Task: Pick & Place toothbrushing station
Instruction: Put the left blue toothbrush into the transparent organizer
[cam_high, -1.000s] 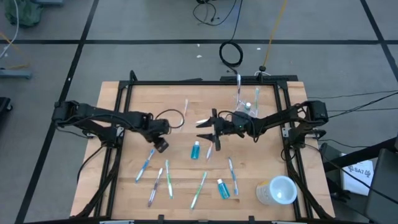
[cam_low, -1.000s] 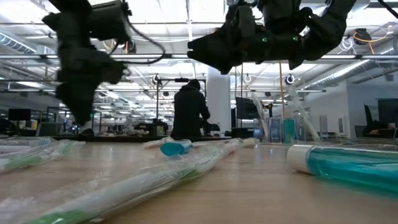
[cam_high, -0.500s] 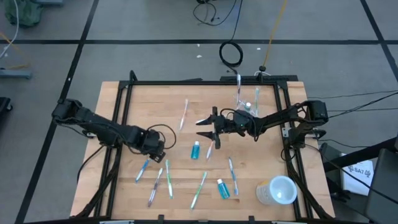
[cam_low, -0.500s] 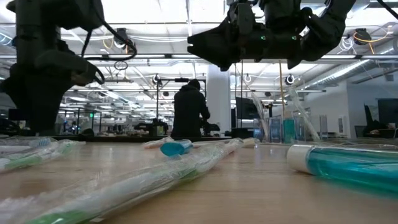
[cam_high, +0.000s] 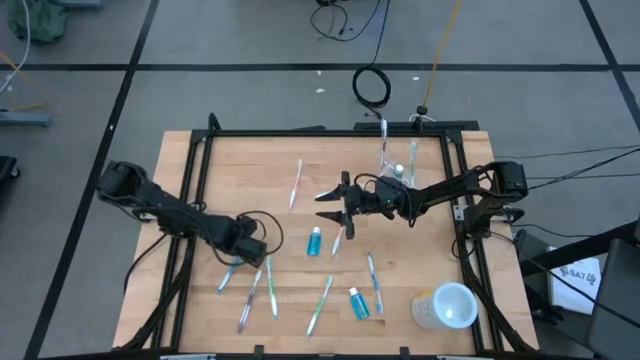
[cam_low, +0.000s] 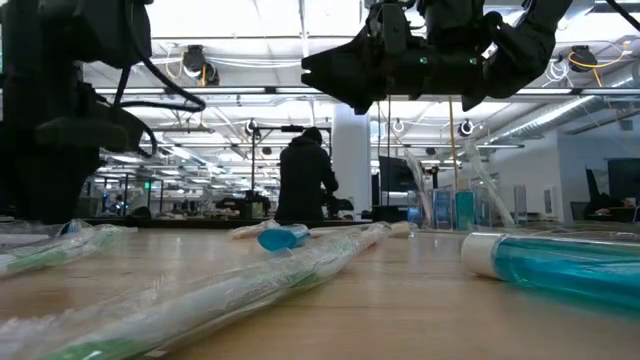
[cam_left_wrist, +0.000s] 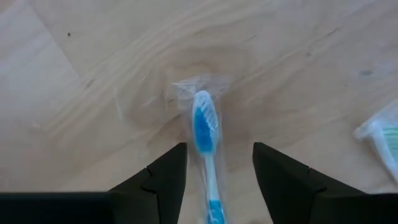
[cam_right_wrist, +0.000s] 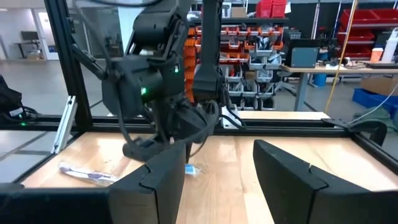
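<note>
Left gripper (cam_high: 248, 254) sits low at the table's (cam_high: 420, 255) seven o'clock side, fingers (cam_left_wrist: 163, 180) parted either side of a wrapped blue toothbrush (cam_left_wrist: 205, 134) but not gripping it; the brush lies flat on the wood with its bristled head pointing away from the wrist, the handle running back between the two fingers. Right gripper (cam_high: 330, 208) hangs above the table's middle, jaws spread and holding nothing, with a blue tube (cam_high: 315, 241) lying just to its six o'clock. Other wrapped brushes (cam_high: 271, 288) are scattered over the near half of the table, toward six and seven o'clock, with a second blue tube (cam_high: 359, 303) among them and one more brush (cam_high: 296, 183) up at eleven. At one o'clock stands the clear tumbler (cam_high: 395, 166), apparently with a brush or two upright in it, though it is hard to make out. A whitish cup (cam_high: 447, 306) stands upright at the five o'clock corner. Beyond the table, the low view shows a person (cam_low: 305, 175) in dark clothes.
</note>
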